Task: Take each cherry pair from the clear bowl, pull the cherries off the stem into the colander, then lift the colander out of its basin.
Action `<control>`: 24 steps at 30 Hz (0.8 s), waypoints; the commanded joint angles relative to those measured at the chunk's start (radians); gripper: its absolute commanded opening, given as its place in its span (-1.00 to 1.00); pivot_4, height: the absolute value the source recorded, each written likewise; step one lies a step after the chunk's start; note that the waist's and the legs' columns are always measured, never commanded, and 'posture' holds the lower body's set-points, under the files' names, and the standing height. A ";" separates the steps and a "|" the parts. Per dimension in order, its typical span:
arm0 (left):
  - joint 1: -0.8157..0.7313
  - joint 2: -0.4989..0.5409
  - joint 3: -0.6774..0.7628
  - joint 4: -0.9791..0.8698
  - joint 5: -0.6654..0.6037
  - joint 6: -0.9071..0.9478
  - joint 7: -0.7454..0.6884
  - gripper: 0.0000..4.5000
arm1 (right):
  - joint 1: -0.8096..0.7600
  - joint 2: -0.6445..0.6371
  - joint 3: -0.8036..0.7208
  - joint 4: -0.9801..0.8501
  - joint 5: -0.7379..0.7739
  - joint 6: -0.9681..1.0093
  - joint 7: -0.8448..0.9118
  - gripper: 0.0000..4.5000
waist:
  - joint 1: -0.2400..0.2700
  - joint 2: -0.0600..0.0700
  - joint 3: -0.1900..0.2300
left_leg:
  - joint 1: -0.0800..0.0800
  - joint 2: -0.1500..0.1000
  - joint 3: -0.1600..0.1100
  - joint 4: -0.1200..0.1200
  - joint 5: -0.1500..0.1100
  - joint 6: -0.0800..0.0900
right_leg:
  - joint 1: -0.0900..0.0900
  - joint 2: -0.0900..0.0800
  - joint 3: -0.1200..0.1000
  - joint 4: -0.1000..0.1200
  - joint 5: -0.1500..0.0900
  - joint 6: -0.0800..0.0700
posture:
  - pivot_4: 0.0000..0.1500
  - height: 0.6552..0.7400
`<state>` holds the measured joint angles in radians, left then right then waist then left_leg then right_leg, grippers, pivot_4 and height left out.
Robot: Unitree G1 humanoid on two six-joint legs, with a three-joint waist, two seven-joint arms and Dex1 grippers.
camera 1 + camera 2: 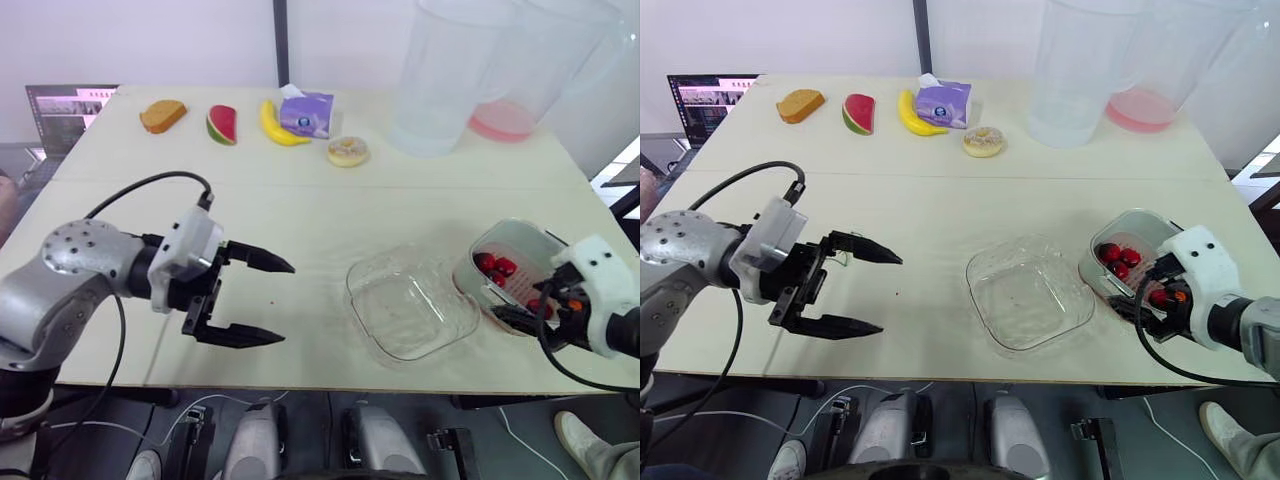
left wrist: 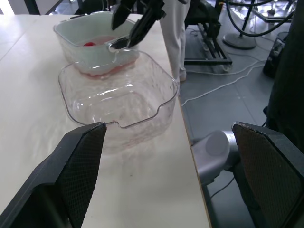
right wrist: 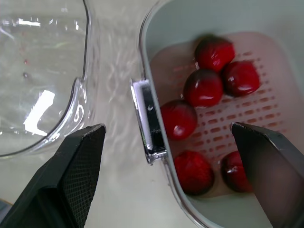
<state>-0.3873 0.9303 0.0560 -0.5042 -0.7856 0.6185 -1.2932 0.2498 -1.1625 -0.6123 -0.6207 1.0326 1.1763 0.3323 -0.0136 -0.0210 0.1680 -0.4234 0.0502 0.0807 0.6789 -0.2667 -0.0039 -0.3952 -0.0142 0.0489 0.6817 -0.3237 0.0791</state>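
The dark red cherries (image 3: 204,88) lie loose in the pink perforated colander (image 3: 275,114). It sits inside its pale translucent rectangular basin (image 3: 175,23), near the right front edge of the pale wooden table (image 1: 300,210). I count six cherries and see no stem on any of them. Just beside the basin, on its left, the clear square plastic bowl (image 1: 410,300) is empty, so I judge the pulling done and only the lift left.

My right gripper (image 1: 1140,308) hovers at the basin's near end with its two black fingers spread wide, holding nothing. Between them lies a small white tab (image 3: 149,118) on the rim. I line up there because I take it for the colander's grip: one finger would go inside the wall and one outside. I cannot tell whether the tab belongs to the colander or the basin, and pinching both walls would likely bring both up.

My left gripper (image 1: 283,303) hangs over bare table well to the left of the bowl, spread and empty, its tips pointing towards the bowl. There it is clear of the lift, but I judge it too far off to steady the basin.

The tall clear jugs (image 1: 440,80) stand at the far edge, close together.
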 commanded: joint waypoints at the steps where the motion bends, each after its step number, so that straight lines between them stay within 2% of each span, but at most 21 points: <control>1: -0.004 -0.007 0.013 -0.029 -0.006 -0.012 0.024 0.97 | -0.058 -0.010 0.052 0.021 -0.049 0.004 0.016 1.00 | 0.000 0.000 0.000 | 0.000 0.000 0.000 0.000 0.000 0.000 | 0.000 0.000 0.000 0.000 0.000 0.000 | 1.00 1.00; 8: 0.015 -0.004 0.016 -0.039 -0.001 -0.017 0.039 0.97 | -0.156 0.004 0.163 0.058 -0.122 -0.001 0.048 1.00 | -0.001 0.000 0.000 | 0.000 0.000 0.000 0.000 0.000 0.000 | 0.000 0.000 0.000 0.000 0.000 0.000 | 1.00 1.00; 11: 0.018 -0.003 0.018 -0.042 -0.004 -0.014 0.045 1.00 | -0.179 0.003 0.190 0.069 -0.152 -0.003 0.070 0.62 | 0.001 0.000 0.000 | 0.000 0.000 0.000 0.000 0.000 0.000 | 0.000 0.000 0.000 0.000 0.000 0.000 | 1.00 1.00; 17: 0.028 0.003 0.021 -0.046 -0.005 -0.014 0.048 1.00 | -0.213 0.016 0.206 0.069 -0.181 0.001 0.103 -0.76 | 0.000 0.000 0.000 | 0.000 0.000 0.000 0.000 0.000 0.000 | 0.000 0.000 0.000 0.000 0.000 0.000 | 1.00 1.00; 18: 0.029 0.003 0.021 -0.046 -0.005 -0.014 0.049 1.00 | -0.214 0.017 0.204 0.066 -0.184 0.002 0.109 -0.91 | 0.001 0.000 0.000 | 0.000 0.000 0.000 0.000 0.000 0.000 | 0.000 0.000 0.000 0.000 0.000 0.000 | 1.00 1.00; 24: 0.036 0.006 0.018 -0.045 -0.001 -0.019 0.047 1.00 | -0.221 0.014 0.199 0.046 -0.200 0.008 0.134 -0.89 | 0.000 0.000 0.000 | 0.000 0.000 0.000 0.000 0.000 0.000 | 0.000 0.000 0.000 0.000 0.000 0.000 | 1.00 1.00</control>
<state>-0.3500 0.9253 0.0550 -0.5226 -0.7851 0.6181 -1.2418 0.0473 -1.1486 -0.3796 -0.5492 0.8458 1.1870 0.4601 -0.0134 -0.0209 0.1680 -0.4237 0.0504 0.0809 0.6793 -0.2667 -0.0039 -0.3957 -0.0142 0.0489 0.6818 -0.3236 0.0792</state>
